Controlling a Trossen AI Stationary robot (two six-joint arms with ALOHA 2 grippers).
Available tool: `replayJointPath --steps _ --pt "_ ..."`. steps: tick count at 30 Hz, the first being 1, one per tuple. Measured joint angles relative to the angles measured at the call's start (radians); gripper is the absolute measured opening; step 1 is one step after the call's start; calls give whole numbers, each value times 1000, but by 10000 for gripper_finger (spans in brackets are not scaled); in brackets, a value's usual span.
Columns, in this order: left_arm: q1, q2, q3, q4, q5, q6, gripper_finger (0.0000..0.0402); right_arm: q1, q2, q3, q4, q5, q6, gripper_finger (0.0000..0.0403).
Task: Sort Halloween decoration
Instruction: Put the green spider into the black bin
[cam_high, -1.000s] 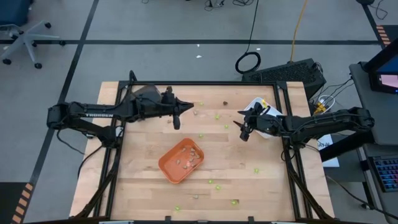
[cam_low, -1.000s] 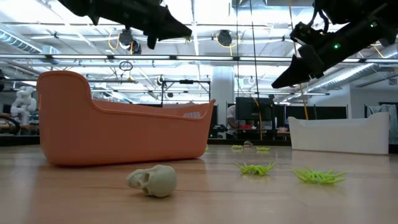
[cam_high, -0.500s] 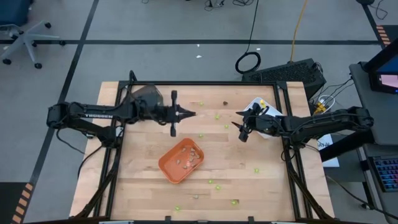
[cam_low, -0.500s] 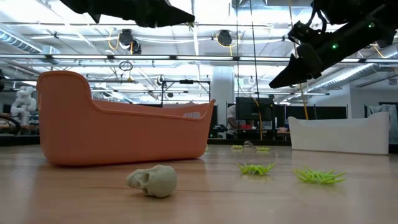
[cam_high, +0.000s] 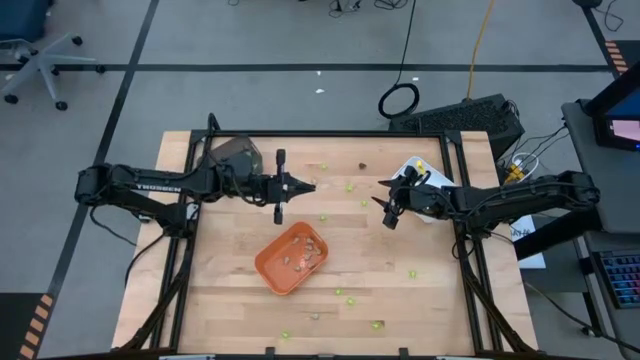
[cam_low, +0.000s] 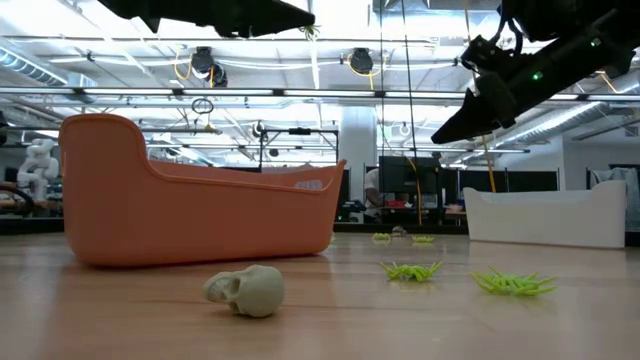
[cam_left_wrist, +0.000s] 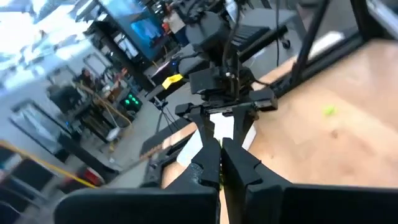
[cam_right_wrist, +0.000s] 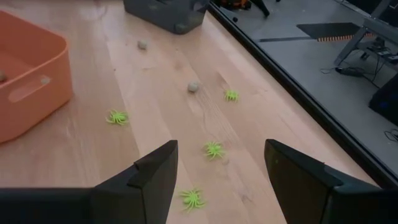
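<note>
The Halloween decoration lies scattered on the wooden table: lime-green spiders (cam_right_wrist: 214, 149) (cam_low: 410, 270), tan-grey skulls (cam_low: 247, 290) (cam_right_wrist: 194, 86) and a dark brown piece (cam_high: 362, 166). My left gripper (cam_high: 312, 185) hangs high above the table's middle, beyond the orange tray (cam_high: 292, 257), shut on a lime-green piece. My right gripper (cam_high: 386, 212) hovers open above the table right of centre, in front of the white tray (cam_high: 415, 168). Its fingers (cam_right_wrist: 155, 177) stand wide apart over several spiders and touch nothing. My left gripper pinches a lime-green piece between its two fingertips. Only a green sliver (cam_left_wrist: 219, 180) shows in the slit between them, and thin green legs (cam_low: 312, 30) stick out at the tip. The fingers point about level toward the table's right. The piece is lifted clear.
The orange tray (cam_low: 200, 210) holds several tan pieces. A dark grey tray (cam_high: 235, 155) stands at the far left corner. More green pieces (cam_high: 349, 301) lie near the front edge. The two grippers face each other across a short gap, the right one (cam_left_wrist: 227, 106) ahead of the left.
My left gripper has rolled about the line it points along, has risen a little, and its tip has shifted slightly toward the near edge, staying shut on the green piece. My right gripper has kept still and open.
</note>
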Motion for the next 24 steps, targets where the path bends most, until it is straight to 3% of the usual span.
replayJointPath --steps 11,15,18,24 --pt "1 0 0 -1 -22 -655 0 0 0 0 -1 -18 0 224" --pt "5 -9 0 -7 -36 -690 0 0 0 0 -1 -18 0 224" --pt "29 -34 1 -40 -114 -720 0 0 0 0 -1 -18 0 224" --pt "156 -110 1 -281 -211 -719 0 0 0 0 -3 -43 1 224"
